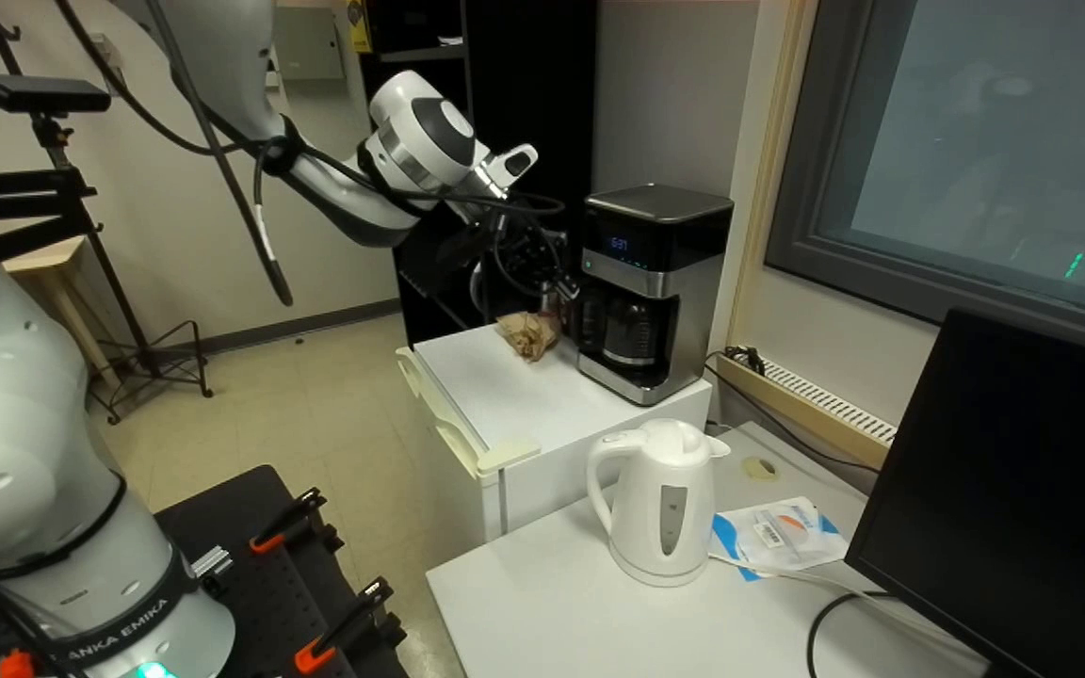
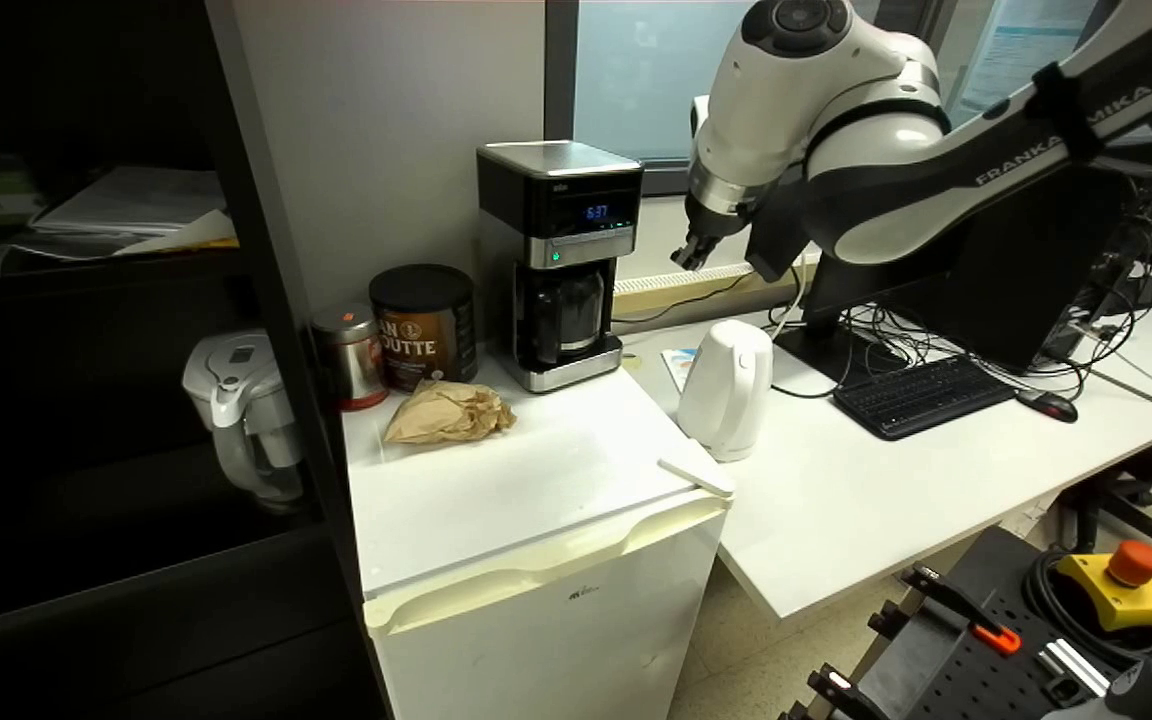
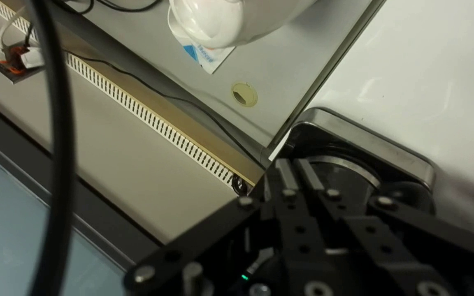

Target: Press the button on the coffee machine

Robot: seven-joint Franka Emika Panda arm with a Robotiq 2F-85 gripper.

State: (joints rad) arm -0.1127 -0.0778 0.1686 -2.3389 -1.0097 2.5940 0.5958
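Observation:
The coffee machine (image 1: 698,301) is a black boxy drip maker with a grey top. It stands upright at the back of a white fridge top. In an exterior view the machine (image 2: 591,245) shows a blue 6:37 display (image 2: 597,212), a silver strip below it and a small green light (image 2: 555,257). The dark carafe (image 2: 576,310) sits in the recess. My gripper (image 2: 689,258) is shut and empty, in the air in front of the machine, apart from it in this view. In the wrist view the fingertips (image 3: 293,161) overlap the carafe area; the machine's base (image 3: 368,137) shows beyond, its button panel mostly hidden.
A white kettle (image 1: 660,508) stands on the desk beside the fridge (image 2: 536,500). A crumpled paper bag (image 2: 451,412), a coffee tin (image 2: 426,330) and a steel canister (image 2: 348,350) are left of the machine. A monitor (image 1: 1023,490) and dark shelves (image 2: 126,400) flank the area.

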